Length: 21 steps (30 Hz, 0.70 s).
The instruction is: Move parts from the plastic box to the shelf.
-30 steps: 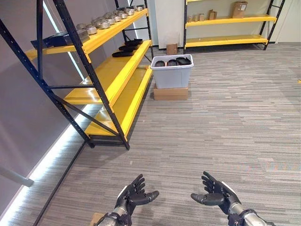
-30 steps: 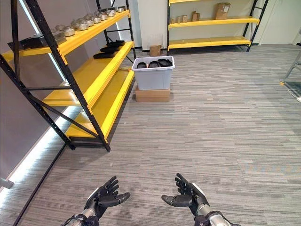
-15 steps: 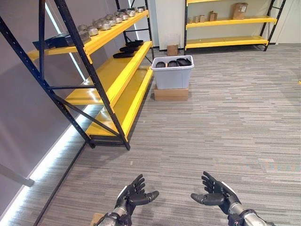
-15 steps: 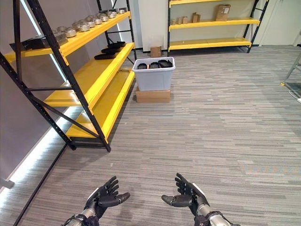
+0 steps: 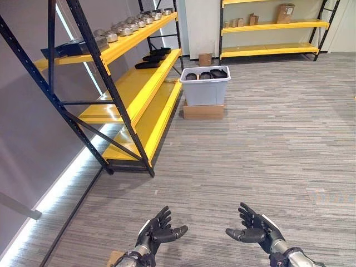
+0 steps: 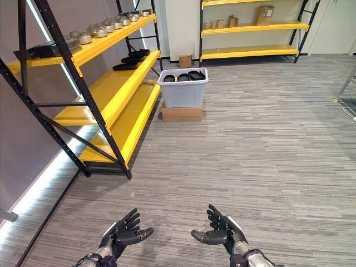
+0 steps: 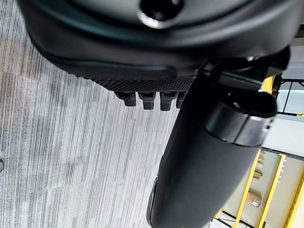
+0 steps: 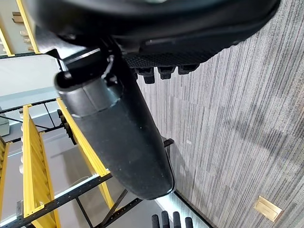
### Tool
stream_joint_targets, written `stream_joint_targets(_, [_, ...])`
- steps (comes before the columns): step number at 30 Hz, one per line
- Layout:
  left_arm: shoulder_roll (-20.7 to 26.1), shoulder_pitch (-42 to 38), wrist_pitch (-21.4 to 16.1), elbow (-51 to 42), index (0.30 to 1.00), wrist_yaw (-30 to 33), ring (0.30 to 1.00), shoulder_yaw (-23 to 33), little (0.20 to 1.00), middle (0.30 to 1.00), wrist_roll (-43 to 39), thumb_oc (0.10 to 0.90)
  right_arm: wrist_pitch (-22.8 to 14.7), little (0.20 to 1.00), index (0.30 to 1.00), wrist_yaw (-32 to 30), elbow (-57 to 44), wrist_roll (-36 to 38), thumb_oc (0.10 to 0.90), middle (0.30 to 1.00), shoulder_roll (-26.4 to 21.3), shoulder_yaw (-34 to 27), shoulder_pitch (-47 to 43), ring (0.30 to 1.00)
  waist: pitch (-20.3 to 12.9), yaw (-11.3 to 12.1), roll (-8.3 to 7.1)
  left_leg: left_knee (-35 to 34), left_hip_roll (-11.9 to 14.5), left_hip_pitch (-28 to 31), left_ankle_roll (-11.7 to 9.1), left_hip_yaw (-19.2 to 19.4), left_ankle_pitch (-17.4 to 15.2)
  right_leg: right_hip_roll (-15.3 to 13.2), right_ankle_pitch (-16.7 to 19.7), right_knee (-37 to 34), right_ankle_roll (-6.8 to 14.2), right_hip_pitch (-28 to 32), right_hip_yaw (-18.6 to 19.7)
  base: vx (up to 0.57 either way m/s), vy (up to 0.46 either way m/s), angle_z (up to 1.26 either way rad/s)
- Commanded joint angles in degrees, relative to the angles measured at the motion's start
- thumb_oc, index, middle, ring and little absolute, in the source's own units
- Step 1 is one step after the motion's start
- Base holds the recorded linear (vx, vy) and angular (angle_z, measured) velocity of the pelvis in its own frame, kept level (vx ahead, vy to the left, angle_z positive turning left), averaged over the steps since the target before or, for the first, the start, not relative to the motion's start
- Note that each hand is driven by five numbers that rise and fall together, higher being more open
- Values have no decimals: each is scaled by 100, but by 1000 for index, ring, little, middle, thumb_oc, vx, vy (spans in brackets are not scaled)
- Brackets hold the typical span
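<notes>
Nothing moved except cam, drifting slightly. Left hand (image 5: 157, 231) & right hand (image 5: 257, 230) hang empty, fingers relaxed, palms in. Plastic box (image 5: 205, 92) w/ dark parts (image 5: 205, 75) sits well ahead, by yellow shelf (image 5: 132, 83), roughly centred btwn hands.

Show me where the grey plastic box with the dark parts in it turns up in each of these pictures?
Left eye view: plastic box stands upper middle, on a flat cardboard box, beside the yellow shelf.
Right eye view: the same box, slightly further left.
Left wrist view: I cannot find it.
Right wrist view: I cannot find it.
Shared landmark: the yellow shelf next to it.
</notes>
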Motion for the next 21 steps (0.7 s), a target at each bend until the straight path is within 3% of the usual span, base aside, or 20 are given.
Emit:
stream_joint_targets(1, [381,-344,-492,-429,1000,-23,1000,387,1000,1000,-58,900,-413,1000,1000,84,-334,227,900,1000,136,-61,-559,1000,-58,113,-432,314,-10,-433,-28,-195,-366,-444,-502,606,169,26,-164,23,100,1])
stream_joint_targets(4, [389,-314,-502,-427,1000,10,1000,472,1000,1000,-79,900,-410,1000,1000,65,-340,243,900,1000,162,-89,-564,1000,-26,146,-452,492,-65,-530,28,-242,-465,-533,-571,849,222,-40,-206,34,124,10])
stream_joint_targets(8, [472,-324,-543,-487,1000,91,1000,617,1000,1000,-26,900,-406,1000,1000,48,-336,285,900,1000,272,-68,-619,1000,88,206,-490,812,-262,-661,245,-410,-698,-779,-508,1796,354,-429,-148,28,191,22])
stream_joint_targets(9, [478,-437,-563,-488,1000,153,1000,613,1000,1000,26,900,-417,1000,1000,17,-292,293,900,1000,330,-38,-664,1000,199,192,-479,983,-348,-739,350,-503,-756,-838,-175,2601,390,-839,3,-16,168,17])
stream_joint_targets(10, [477,-439,-564,-487,1000,153,1000,614,1000,1000,26,900,-418,1000,1000,17,-290,293,900,1000,331,-38,-667,1000,192,198,-485,994,-355,-755,353,-496,-760,-846,-184,2625,394,-865,17,-15,188,25])
stream_joint_targets(11, [491,-504,-576,-519,1000,182,1000,600,1000,1000,72,900,-421,1000,1000,0,-282,298,900,1000,361,-26,-682,1000,251,186,-475,1070,-425,-766,415,-552,-795,-873,102,3034,394,-1047,105,7,217,32])
stream_joint_targets(12, [499,-579,-590,-620,1000,212,1000,557,1000,1000,103,900,-421,1000,1000,-16,-342,305,900,1000,386,41,-697,1000,428,132,-407,1095,-492,-665,542,-609,-835,-853,486,3855,356,-1446,208,66,350,22])
stream_joint_targets(13, [478,-630,-591,-586,1000,259,1000,524,1000,1000,136,900,-412,1000,1000,-48,-290,288,900,1000,433,80,-724,1000,532,89,-314,954,-551,-425,642,-600,-879,-927,508,4339,354,-1869,113,162,340,12])
stream_joint_targets(14, [453,-722,-576,-591,1000,297,1000,515,1000,1000,139,900,-409,1000,1000,-57,-334,358,900,1000,456,101,-760,1000,583,2,-272,753,-605,-182,674,-603,-911,-770,393,4194,288,-2301,22,204,192,-6])
stream_joint_targets(16, [462,-760,-567,-669,1000,314,1000,539,1000,1000,132,900,-417,1000,1000,-83,-493,390,900,1000,436,81,-759,1000,633,-43,-307,679,-659,-32,657,-633,-987,-760,377,3655,283,-2412,-151,197,-13,-26])
stream_joint_targets(17, [458,-862,-578,-618,1000,312,1000,530,1000,1000,142,900,-441,1000,1000,-104,-487,385,900,1000,453,61,-785,1000,647,-56,-345,691,-676,13,581,-644,-1104,-831,305,2922,270,-2314,-332,219,-123,7])
stream_joint_targets(21, [373,-1093,-616,-472,1000,406,1000,457,1000,1000,115,900,-446,1000,1000,-239,-398,298,900,1000,498,137,-1007,1000,685,-118,-441,666,-561,257,290,-663,-1351,-1008,821,1128,499,-2193,-360,247,-171,72])
